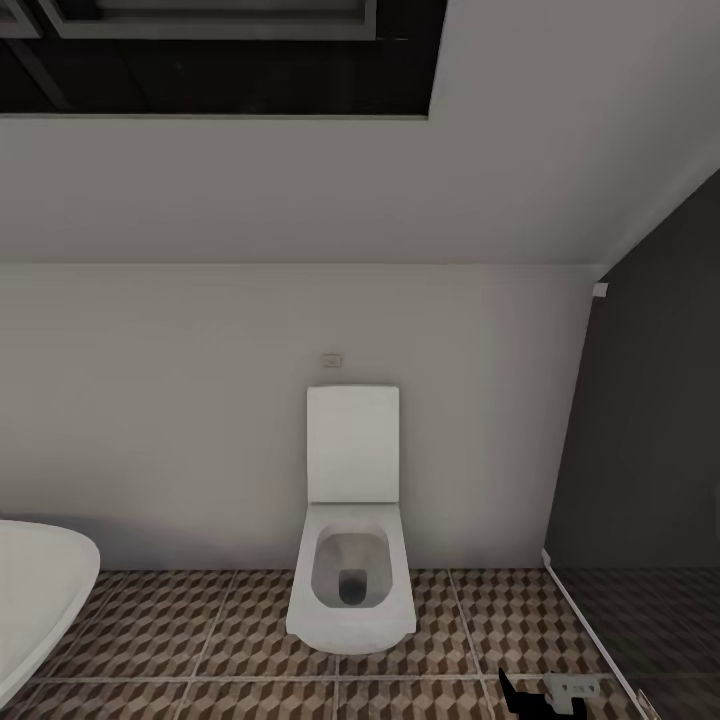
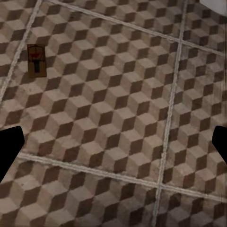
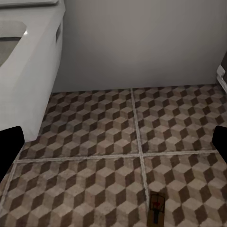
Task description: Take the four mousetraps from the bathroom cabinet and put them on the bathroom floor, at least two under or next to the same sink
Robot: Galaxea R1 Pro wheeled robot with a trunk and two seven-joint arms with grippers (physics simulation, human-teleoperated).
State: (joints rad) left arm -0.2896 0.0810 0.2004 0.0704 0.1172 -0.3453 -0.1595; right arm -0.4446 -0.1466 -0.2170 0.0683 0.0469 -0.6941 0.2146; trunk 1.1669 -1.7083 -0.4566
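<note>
In the head view I face a white wall-hung toilet (image 1: 350,560) with its lid up, on the brown, beige and white cube-patterned tile floor (image 1: 200,640). The curved rim of a white tub (image 1: 40,590) sits at the lower left, and my right gripper (image 1: 545,692) pokes in at the bottom right.

In the left wrist view my left fingers (image 2: 9,149) are spread wide and empty. A small flat wooden mousetrap with a red mark (image 2: 35,60) lies flat in the upper left, well apart from them, its long axis roughly up and down the frame.

In the right wrist view my right fingers (image 3: 9,144) are likewise spread and empty. Another wooden mousetrap (image 3: 156,208) lies flat at the bottom edge, right of centre, its long axis running up and down the frame. By my judgement this arm is the nearer one.
</note>
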